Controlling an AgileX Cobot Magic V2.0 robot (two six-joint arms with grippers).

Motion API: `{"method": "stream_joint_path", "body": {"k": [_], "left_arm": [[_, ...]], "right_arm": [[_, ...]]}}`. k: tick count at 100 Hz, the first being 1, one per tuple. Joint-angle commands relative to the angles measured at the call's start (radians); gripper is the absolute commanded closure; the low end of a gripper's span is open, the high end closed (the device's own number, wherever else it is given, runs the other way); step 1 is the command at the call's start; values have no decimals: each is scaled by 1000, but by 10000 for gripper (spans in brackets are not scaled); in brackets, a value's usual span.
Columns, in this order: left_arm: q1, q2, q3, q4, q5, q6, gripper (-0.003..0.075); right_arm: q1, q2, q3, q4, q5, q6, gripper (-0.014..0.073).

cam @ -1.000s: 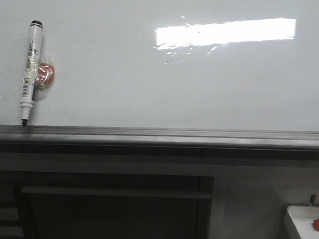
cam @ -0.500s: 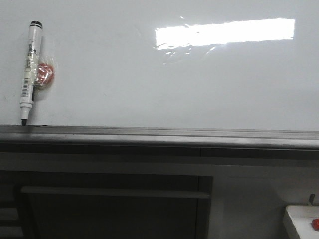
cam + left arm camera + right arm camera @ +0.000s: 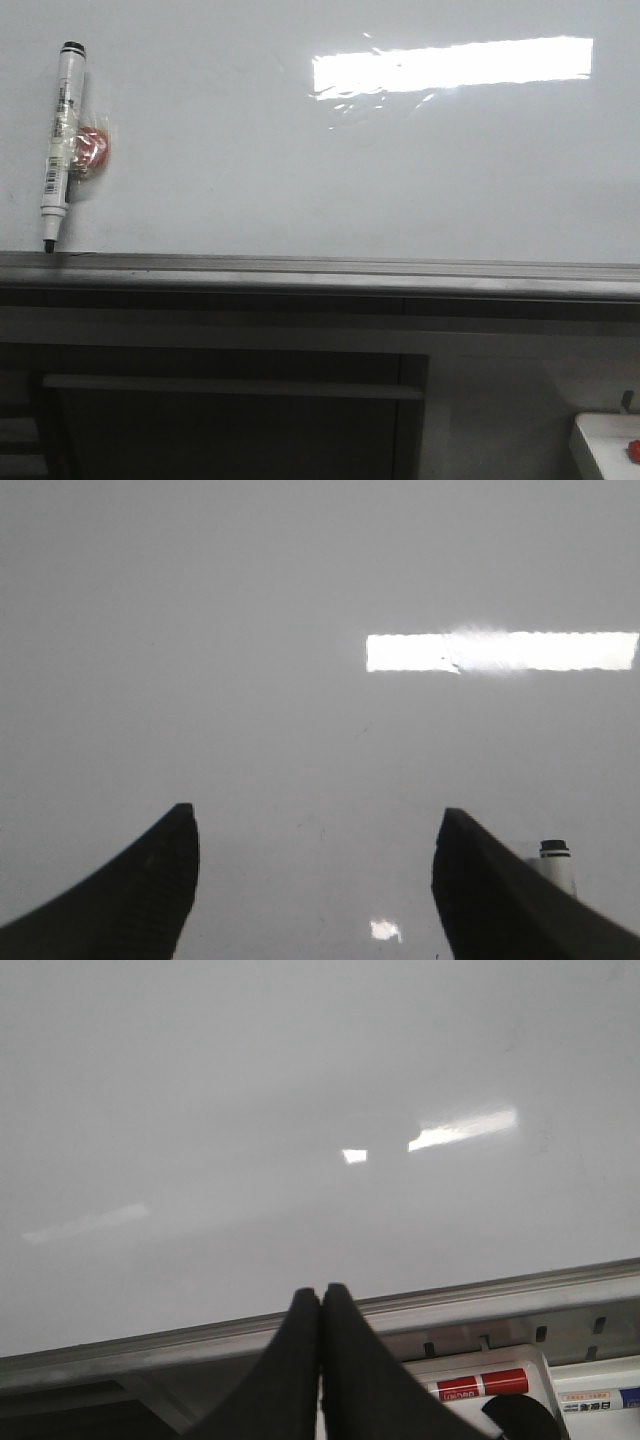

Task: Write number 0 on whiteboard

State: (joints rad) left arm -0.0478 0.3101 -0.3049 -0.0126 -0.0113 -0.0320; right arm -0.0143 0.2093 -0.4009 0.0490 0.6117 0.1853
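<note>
The whiteboard (image 3: 300, 160) fills the front view, glossy white with a bright rectangular glare and a grey metal ledge (image 3: 320, 270) along its lower edge. No number 0 shows on it. A white marker with a black cap (image 3: 59, 140) hangs upright at the board's left, tip on the ledge, beside a red round magnet (image 3: 92, 148). My left gripper (image 3: 315, 825) is open and empty, facing the board (image 3: 250, 630); the marker's cap (image 3: 555, 852) peeks past one finger. My right gripper (image 3: 321, 1298) is shut and empty, facing the board (image 3: 250, 1090) near its ledge (image 3: 480, 1300). Neither gripper shows in the front view.
A white tray (image 3: 605, 445) with a red item sits at the lower right. In the right wrist view a red-labelled marker (image 3: 480, 1384) lies in a white tray below the ledge. A dark cabinet (image 3: 230, 420) stands under the board.
</note>
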Motion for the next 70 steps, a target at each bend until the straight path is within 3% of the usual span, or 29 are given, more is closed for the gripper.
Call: {"method": "stream_joint_path", "body": {"k": [1, 31, 55, 70], "left_arm": [[-17, 27, -32, 21, -100, 0, 280], [-184, 165, -32, -38, -167, -5, 281], [-357, 349, 27, -43, -381, -5, 358], [-435, 499, 54, -109, -485, -5, 363]], "right_arm": [[-5, 20, -36, -9, -103, -3, 643], [-5, 20, -36, 70, -122, -2, 643], [-5, 20, -36, 70, -61, -2, 643], [-5, 20, -36, 70, -57, -11, 643]]}}
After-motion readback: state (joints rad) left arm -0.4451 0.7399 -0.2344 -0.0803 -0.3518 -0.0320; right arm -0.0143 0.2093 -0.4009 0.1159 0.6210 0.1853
